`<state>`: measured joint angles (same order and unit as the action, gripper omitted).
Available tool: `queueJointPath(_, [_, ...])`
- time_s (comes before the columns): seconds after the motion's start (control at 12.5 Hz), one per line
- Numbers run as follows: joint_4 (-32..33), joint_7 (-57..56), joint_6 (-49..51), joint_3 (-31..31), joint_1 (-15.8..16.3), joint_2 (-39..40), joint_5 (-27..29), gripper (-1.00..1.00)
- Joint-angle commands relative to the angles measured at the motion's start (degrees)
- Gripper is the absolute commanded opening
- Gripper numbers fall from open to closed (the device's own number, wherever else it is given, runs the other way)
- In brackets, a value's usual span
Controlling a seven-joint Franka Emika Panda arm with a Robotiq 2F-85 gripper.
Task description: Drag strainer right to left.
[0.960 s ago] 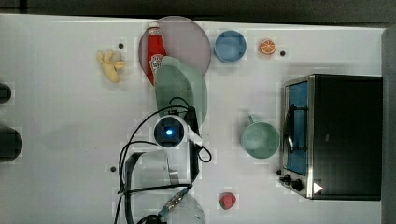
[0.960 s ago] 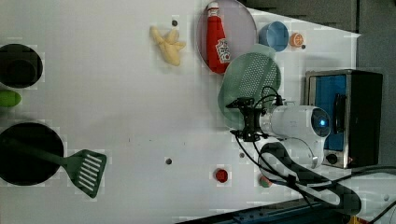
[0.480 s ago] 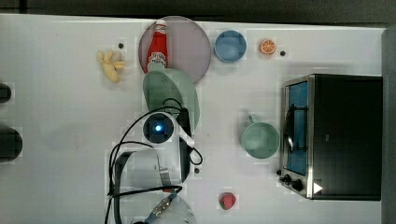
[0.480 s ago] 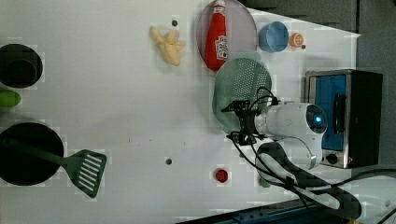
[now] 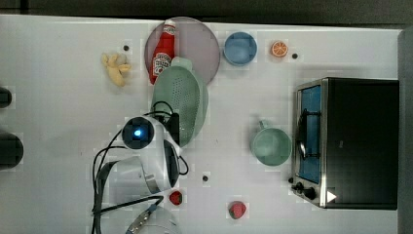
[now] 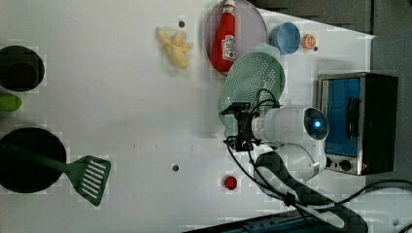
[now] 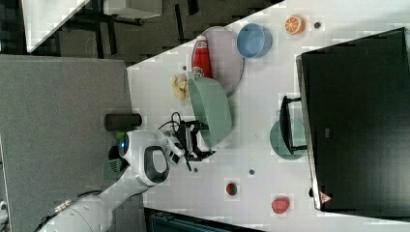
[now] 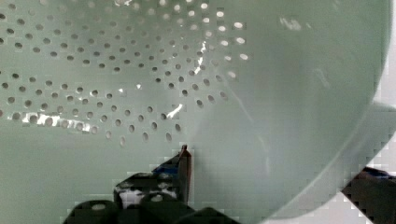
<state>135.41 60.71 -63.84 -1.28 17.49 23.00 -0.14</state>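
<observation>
The strainer (image 5: 184, 95) is a pale mint oval colander lying on the white table, its tab end resting over the edge of a pink plate (image 5: 202, 44). It also shows in the left view (image 6: 256, 80) and the right view (image 7: 211, 108). My gripper (image 5: 173, 129) sits at the strainer's near end, seen too in the left view (image 6: 241, 127) and the right view (image 7: 196, 140). It is open and straddles the rim. In the wrist view, one fingertip (image 8: 185, 158) is inside the holed bowl (image 8: 140, 70) and the other finger (image 8: 373, 189) is outside the wall.
A ketchup bottle (image 5: 163, 48) lies on the pink plate. Around it are a blue bowl (image 5: 240, 48), an orange slice (image 5: 279, 48) and bananas (image 5: 116, 68). A mint mug (image 5: 271, 145) and toaster oven (image 5: 350, 141) stand at the top view's right. Two strawberries (image 5: 176, 197) (image 5: 237, 209) lie near the front.
The arm has swung toward the top view's left. The strainer has slid a little leftward with it and turned slightly, staying against the plate.
</observation>
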Motion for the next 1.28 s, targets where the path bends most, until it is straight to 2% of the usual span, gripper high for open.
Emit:
queueJointPath(0.08, [-2.3,7.3,3.0,-1.6,3.2,-0.2,-0.1,1.0])
queueJointPath(0.8, [-7.6,11.0,5.0,-4.3,7.7,1.9,3.0,1.0])
queueJointPath(1.28, [-13.3,11.3,5.4,-4.3,11.8,5.2,8.3,1.0])
